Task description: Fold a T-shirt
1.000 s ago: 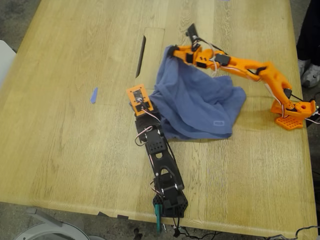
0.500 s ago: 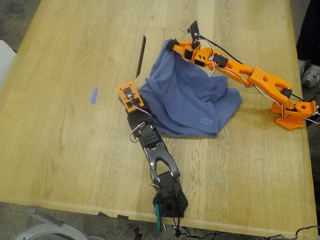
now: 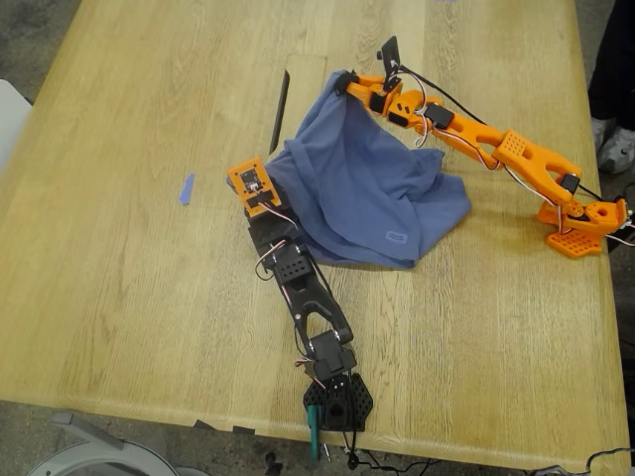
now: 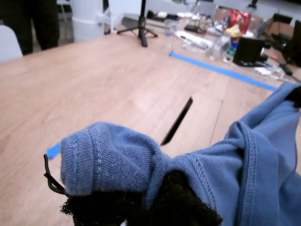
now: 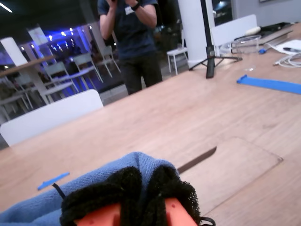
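T-shirt (image 3: 362,193), slate-blue, bunched mid-table: my first gripper (image 4: 141,207) clamped on a ribbed hem, my second gripper (image 5: 141,197) clamped on another edge; best drawn apart evenly, cloth taut, before laying flat on the wooden table (image 3: 129,297).

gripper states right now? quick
My first claw: closed on the slate-blue cotton T-shirt, at a ribbed hem.
My second claw: closed on the same T-shirt.
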Controlling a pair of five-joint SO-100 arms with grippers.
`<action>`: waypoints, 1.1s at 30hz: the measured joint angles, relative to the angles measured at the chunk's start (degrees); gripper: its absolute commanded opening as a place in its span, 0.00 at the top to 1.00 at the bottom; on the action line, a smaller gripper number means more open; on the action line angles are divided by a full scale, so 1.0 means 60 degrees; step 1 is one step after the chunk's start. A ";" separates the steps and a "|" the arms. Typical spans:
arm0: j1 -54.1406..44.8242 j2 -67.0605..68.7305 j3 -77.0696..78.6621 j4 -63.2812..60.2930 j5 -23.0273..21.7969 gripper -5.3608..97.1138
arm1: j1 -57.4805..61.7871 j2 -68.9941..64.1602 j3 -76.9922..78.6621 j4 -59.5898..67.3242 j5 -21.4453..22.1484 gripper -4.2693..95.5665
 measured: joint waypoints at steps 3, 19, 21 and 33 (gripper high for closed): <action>0.0176 0.0161 -0.0249 0.1011 0.0000 0.95 | 0.0015 0.0059 -0.0322 0.1025 -0.0088 0.92; 0.1831 0.1392 -0.3340 0.7295 -0.0015 0.95 | 0.0190 0.5054 0.1113 0.8643 -0.0176 0.93; 0.2065 0.1392 -0.3560 0.7896 -0.0015 0.95 | 0.0190 0.5229 0.0864 0.9814 -0.0176 0.93; 0.3794 0.1846 -0.5508 1.2144 -0.0132 0.95 | 0.0190 0.7134 0.0454 1.3931 -0.0103 0.95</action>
